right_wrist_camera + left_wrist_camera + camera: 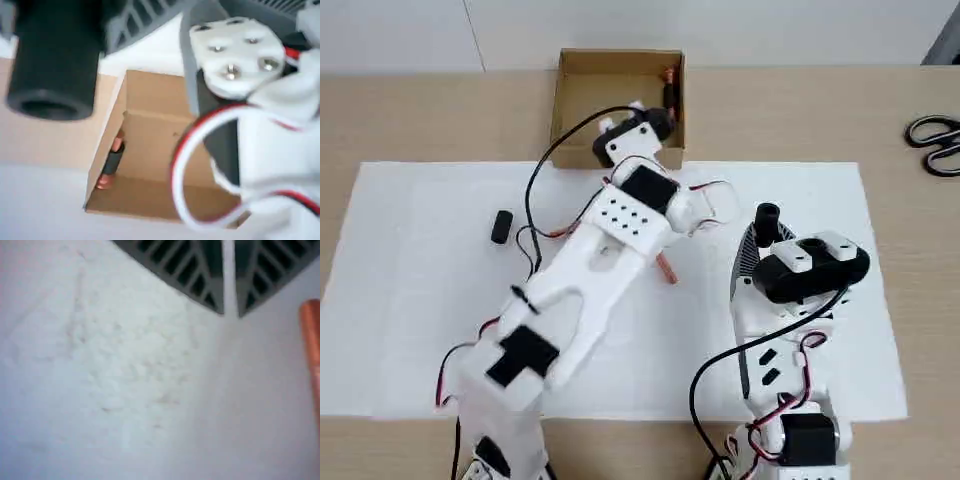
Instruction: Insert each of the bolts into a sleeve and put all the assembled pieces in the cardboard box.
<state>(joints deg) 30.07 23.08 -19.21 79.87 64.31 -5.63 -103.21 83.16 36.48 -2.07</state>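
Observation:
My right gripper [760, 240] is shut on a black sleeve [767, 215], held upright over the right of the white sheet; the sleeve's open end [52, 65] fills the near corner of the right wrist view. My left gripper [230, 314] points down at the sheet with its grey lattice fingers [200, 280] shut on nothing. A copper bolt [666, 268] lies just beside it, seen as a copper bar [311, 350] in the left wrist view. A second black sleeve [501, 227] lies on the sheet at the left. One assembled piece [670, 88] leans in the cardboard box [575, 100].
The white sheet [420, 320] covers most of the table. The left arm's wrist and looping wires [240, 55] stand between the held sleeve and the box [160, 125]. Scissors [935, 140] lie at the far right edge.

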